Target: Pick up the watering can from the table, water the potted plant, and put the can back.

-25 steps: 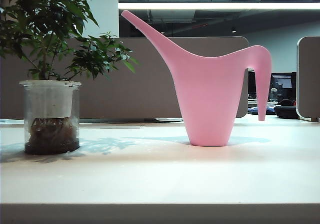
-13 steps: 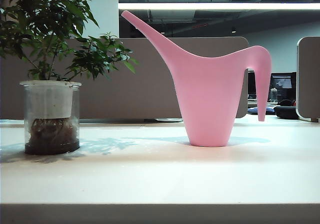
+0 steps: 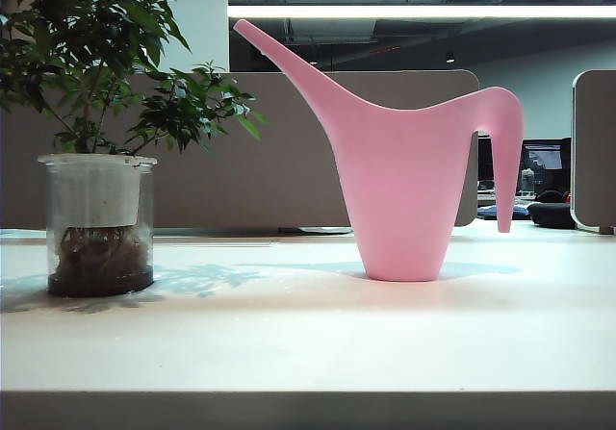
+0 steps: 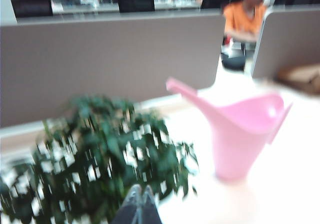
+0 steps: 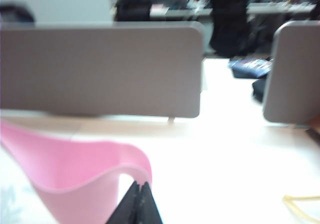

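The pink watering can (image 3: 399,185) stands upright on the off-white table (image 3: 308,339), spout pointing up toward the potted plant (image 3: 96,141) at the left. Neither arm shows in the exterior view. In the blurred left wrist view my left gripper (image 4: 140,190) is shut and empty, hovering over the plant's leaves (image 4: 100,159), with the can (image 4: 240,134) further off. In the right wrist view my right gripper (image 5: 140,185) is shut and empty, its tips close to the end of the can's curved handle (image 5: 142,166), above the can (image 5: 75,184).
Grey-beige partition panels (image 3: 289,151) run along the table's far edge, another (image 3: 595,151) at the right. A yellow loop (image 5: 302,206) lies on the table in the right wrist view. A person in orange (image 4: 245,18) sits beyond the partitions.
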